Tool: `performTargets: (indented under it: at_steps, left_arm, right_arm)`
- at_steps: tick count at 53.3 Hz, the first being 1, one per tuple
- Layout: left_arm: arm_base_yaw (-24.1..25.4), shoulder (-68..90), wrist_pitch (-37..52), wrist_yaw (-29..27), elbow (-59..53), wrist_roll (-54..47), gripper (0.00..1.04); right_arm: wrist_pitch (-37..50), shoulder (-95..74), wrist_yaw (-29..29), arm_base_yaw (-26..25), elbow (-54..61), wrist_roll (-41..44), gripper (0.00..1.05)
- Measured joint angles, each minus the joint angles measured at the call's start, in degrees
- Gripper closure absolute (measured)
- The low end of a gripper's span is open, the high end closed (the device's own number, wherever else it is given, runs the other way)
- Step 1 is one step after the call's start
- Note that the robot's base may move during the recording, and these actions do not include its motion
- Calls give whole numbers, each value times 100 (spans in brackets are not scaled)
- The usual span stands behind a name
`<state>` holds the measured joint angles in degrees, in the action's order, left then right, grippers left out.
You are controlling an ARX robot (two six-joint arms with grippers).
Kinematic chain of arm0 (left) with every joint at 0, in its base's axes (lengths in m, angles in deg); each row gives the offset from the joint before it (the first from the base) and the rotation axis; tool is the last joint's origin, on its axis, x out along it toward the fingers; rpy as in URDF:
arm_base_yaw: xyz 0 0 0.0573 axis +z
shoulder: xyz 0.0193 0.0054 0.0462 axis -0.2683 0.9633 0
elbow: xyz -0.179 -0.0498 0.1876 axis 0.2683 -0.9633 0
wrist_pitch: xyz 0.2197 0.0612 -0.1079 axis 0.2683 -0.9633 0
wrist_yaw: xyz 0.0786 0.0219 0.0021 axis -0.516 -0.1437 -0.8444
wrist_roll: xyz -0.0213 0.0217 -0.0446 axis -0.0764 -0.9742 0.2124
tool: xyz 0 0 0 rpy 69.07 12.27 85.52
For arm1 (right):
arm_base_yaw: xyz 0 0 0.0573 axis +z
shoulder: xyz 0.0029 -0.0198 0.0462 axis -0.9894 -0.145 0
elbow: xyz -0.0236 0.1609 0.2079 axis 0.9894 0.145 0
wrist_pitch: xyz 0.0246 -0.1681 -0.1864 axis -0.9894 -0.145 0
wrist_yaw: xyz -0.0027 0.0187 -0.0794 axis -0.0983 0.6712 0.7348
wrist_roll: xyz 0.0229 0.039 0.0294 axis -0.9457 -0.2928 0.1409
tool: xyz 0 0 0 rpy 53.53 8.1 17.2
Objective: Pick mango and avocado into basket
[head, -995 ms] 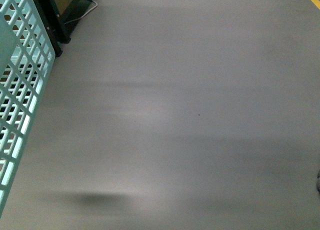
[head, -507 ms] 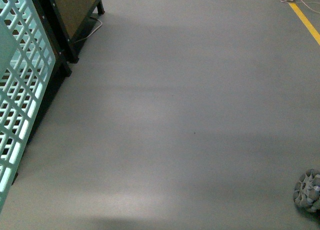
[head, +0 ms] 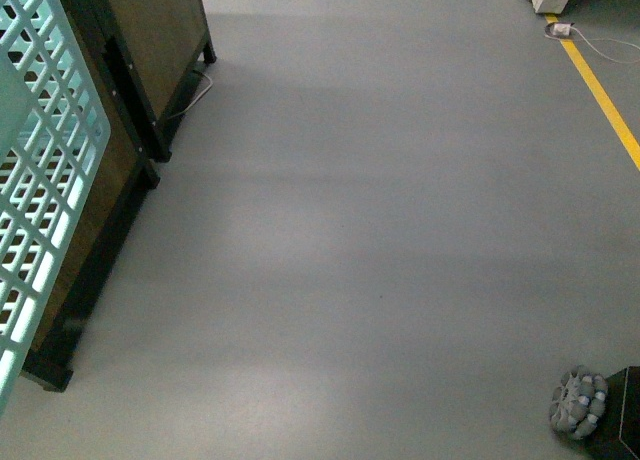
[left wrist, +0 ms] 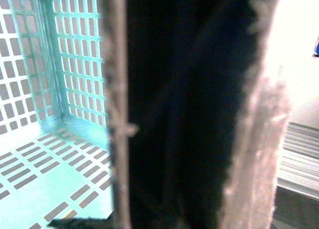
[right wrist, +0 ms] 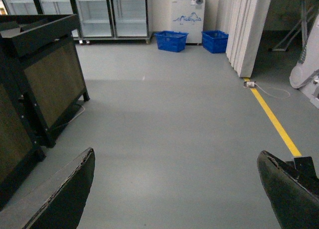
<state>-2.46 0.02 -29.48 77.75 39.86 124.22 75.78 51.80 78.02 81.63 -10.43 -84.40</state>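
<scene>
Our right gripper (right wrist: 175, 157) hangs spread wide with nothing in it, just grey floor (right wrist: 169, 114) ahead. The left gripper we can't tell: a dark blurry bar (left wrist: 184, 109) fills its wrist view, with the basket (left wrist: 55, 69) right behind it. So the basket sits hard on our left, nearer the left arm. Mango and avocado aren't in sight anywhere, so no heading for a reach yet.

Right gripper (right wrist: 175, 157) points forward (jaws spread wide apart).
</scene>
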Motion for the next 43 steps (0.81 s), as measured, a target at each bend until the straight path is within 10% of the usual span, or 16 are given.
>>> performTargets:
  at_steps: [43]
  left_arm:
    - [-2, -4, 0, 0, 11, 0, 91]
  right_arm:
    - [2, 0, 2, 0, 0, 0, 9]
